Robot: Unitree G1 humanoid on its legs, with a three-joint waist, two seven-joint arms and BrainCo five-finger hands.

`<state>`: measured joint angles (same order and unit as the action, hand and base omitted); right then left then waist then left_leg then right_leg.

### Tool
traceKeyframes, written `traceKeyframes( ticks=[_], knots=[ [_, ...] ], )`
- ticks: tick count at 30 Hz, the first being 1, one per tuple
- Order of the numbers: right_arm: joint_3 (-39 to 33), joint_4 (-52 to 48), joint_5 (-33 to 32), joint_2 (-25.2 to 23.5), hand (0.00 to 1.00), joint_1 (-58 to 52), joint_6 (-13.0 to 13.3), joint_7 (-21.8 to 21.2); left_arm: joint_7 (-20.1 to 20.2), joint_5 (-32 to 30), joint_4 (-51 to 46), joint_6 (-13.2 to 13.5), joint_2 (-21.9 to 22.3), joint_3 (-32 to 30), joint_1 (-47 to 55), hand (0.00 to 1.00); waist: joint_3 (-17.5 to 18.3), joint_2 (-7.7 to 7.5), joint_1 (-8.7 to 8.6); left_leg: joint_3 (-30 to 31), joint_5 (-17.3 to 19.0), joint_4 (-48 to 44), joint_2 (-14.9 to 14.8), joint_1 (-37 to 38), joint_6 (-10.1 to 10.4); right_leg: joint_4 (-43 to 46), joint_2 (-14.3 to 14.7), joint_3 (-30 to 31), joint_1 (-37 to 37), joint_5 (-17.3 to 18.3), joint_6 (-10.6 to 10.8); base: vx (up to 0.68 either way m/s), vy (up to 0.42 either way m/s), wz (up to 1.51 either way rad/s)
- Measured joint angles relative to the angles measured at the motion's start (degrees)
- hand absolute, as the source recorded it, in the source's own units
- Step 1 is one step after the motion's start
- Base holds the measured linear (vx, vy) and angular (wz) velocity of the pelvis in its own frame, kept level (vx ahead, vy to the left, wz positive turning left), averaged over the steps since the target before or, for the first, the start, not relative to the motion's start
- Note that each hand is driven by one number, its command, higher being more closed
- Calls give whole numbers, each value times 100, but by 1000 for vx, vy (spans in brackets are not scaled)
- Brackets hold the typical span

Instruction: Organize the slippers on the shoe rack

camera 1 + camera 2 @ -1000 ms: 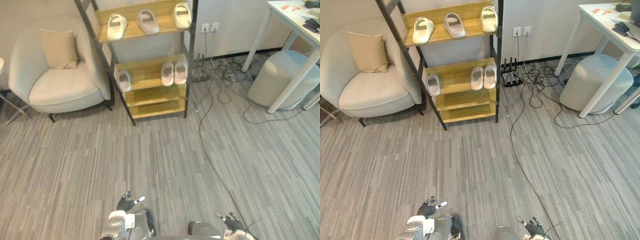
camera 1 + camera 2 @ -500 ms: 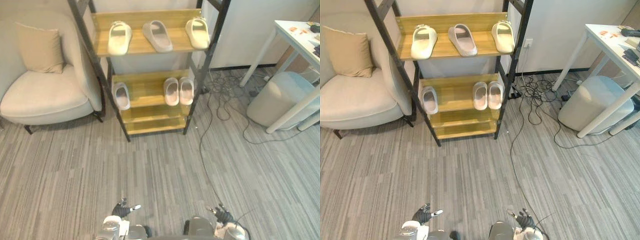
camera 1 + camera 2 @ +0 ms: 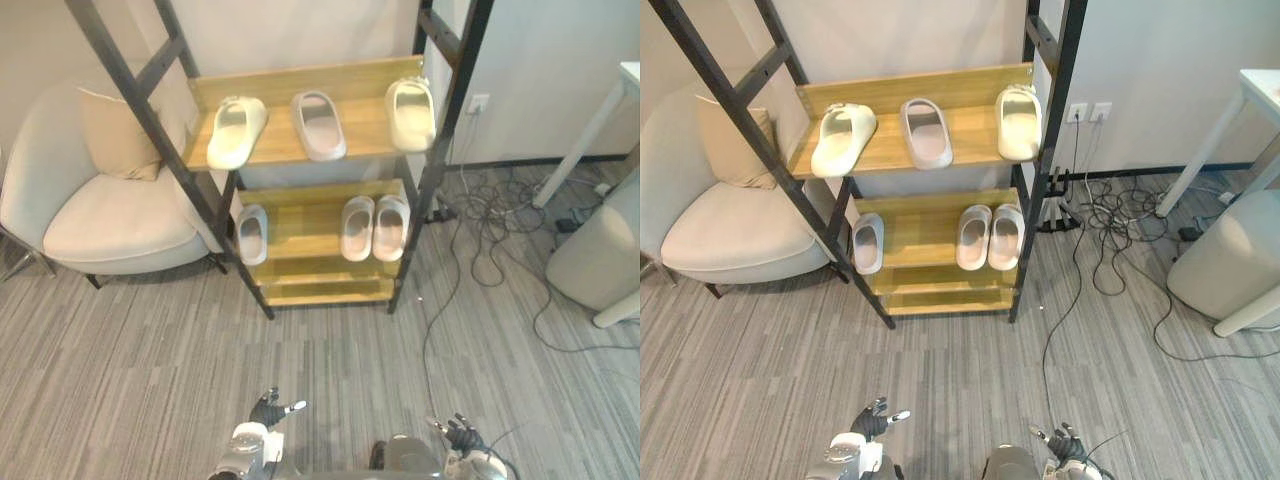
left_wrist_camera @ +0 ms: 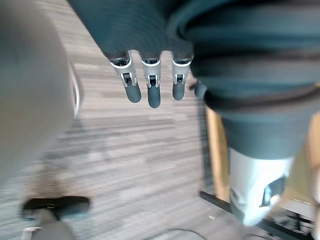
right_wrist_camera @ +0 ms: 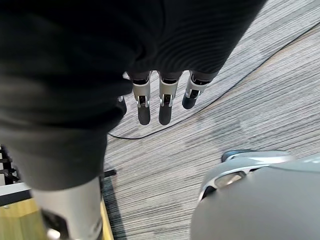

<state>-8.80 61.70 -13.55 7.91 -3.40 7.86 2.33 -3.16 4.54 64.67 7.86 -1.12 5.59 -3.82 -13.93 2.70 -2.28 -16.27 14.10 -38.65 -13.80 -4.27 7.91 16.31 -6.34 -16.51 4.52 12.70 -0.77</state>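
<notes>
Left eye view: on the shoe rack (image 3: 300, 215), in the upper middle, a grey slipper (image 3: 318, 124) splits the cream slippers (image 3: 236, 131).

Right eye view: the left hand (image 3: 872, 420) and right hand (image 3: 1065, 445) hang at the bottom edge, well apart from the shelves.

Left wrist view: fingers (image 4: 148, 90) relaxed, empty.

Right wrist view: fingers (image 5: 165, 102) likewise slack. A long reach could clip the rack's slanted post or knock a neighbouring slipper off.

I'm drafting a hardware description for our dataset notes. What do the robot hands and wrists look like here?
The left robot hand and the right robot hand look alike. Each has slim silver fingers with rounded dark tips, set in a row. A dark ribbed cover wraps the back of the hand and the wrist. The thumb is a thicker silver-grey piece set apart.
</notes>
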Motion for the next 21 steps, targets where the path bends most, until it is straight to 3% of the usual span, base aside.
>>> traceKeyframes(
  ticks=[2,3,4,5,7,9,11,12,13,15,18,19,20,21],
  knots=[
    [-1,0,2,-4,0,0,0,2,-2,-1,-29,25,-7,-1,-4,0,-10,-17,26,-9,-40,1055,217,-68,-97,-148,-50,105,123,-18,89,183,133,-29],
    [-1,1,-1,1,0,-18,2,0,-4,-2,-66,28,-6,3,0,0,-12,-19,68,125,-429,2225,504,-59,-136,-175,-99,220,195,49,261,257,237,-49],
    [18,30,5,46,0,-40,-1,7,-8,0,-83,32,-19,3,5,0,4,-14,146,260,-1112,2577,614,23,-373,-162,-60,450,208,123,406,272,237,-50],
    [69,54,4,40,0,-42,-18,15,-9,-1,-78,32,-34,4,1,0,39,-57,173,180,-1103,2645,690,111,-387,-177,-105,548,242,136,443,277,170,-28],
    [224,47,12,-116,0,-131,-15,5,-6,-4,-40,27,-256,-1,4,0,191,-369,168,129,-752,2377,887,6,-520,-337,-286,749,313,152,604,296,147,-3],
    [231,50,16,-135,0,-116,-16,-4,-6,-5,-9,22,-264,-2,-20,0,196,-422,178,63,-405,2087,938,-2,-602,160,-430,866,177,216,710,275,179,-12],
    [231,46,46,-126,0,-87,-13,-18,-1,-5,50,16,-280,6,-17,0,198,-416,190,-102,-254,2104,988,254,-660,1389,-583,1078,-295,206,799,290,211,-19],
    [223,49,139,-117,0,-99,-11,-17,-1,-6,90,4,-329,64,-8,0,202,-422,174,-120,-194,2200,1075,485,-712,2241,-738,1132,-627,105,1017,220,139,-1],
    [223,53,182,-120,0,-104,-16,-18,-3,-5,119,0,-355,105,0,0,205,-419,161,-111,-181,2236,1093,561,-731,2472,-778,1111,-701,140,1054,351,104,17],
    [234,45,241,-100,0,-104,-20,-39,-4,-8,150,-50,-470,266,45,0,223,-402,133,12,-202,2609,1098,981,-702,2869,-777,653,-956,478,835,313,-19,24],
    [231,6,238,-39,0,-106,-15,-57,-3,-8,173,-100,-465,268,103,0,270,-269,85,159,-256,2786,948,1101,-610,2310,-596,395,-1270,644,625,226,-129,27],
    [234,-7,238,-29,0,-106,-15,-57,-3,-9,174,-100,-462,268,114,0,271,-248,40,247,-289,2801,907,1097,-553,1738,-512,420,-1300,580,583,209,-220,42],
    [230,15,229,-117,0,-145,-20,-62,4,-44,196,-93,-539,266,126,0,328,-409,35,315,-343,2891,1052,1105,-435,790,-550,507,-1257,-161,450,259,-260,46],
    [211,57,237,-12,0,-134,-35,-61,2,-75,255,-109,-419,275,135,0,396,-170,13,443,-393,3079,901,1150,-279,763,-399,406,-1168,-198,391,210,-215,35]
  ],
)
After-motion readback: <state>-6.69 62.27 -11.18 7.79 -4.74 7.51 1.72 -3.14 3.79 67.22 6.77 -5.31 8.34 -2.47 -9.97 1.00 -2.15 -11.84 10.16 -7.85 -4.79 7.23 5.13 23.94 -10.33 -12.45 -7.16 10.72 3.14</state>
